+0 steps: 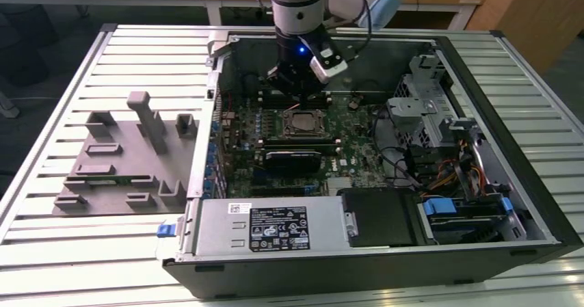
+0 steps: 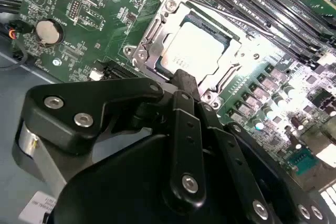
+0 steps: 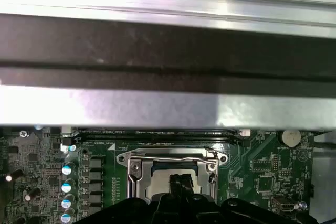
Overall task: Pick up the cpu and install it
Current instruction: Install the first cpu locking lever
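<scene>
From exterior view's left I see grey fixture tray (image 1: pixel 109 170) on slatted table (image 1: pixel 55 102), then open computer case (image 1: pixel 365 252). Gripper (image 1: pixel 301 100) hangs over motherboard (image 1: pixel 356 160), just behind socket (image 1: pixel 304 124). Second wrist view: cpu (image 2: pixel 197 51) lies flat in socket frame, apparently seated. Fingertips (image 2: pixel 185 80) look pinched together, gripping nothing, right at cpu's edge.

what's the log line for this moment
gripper: over socket | cpu: seated in socket, not held | case: open
</scene>
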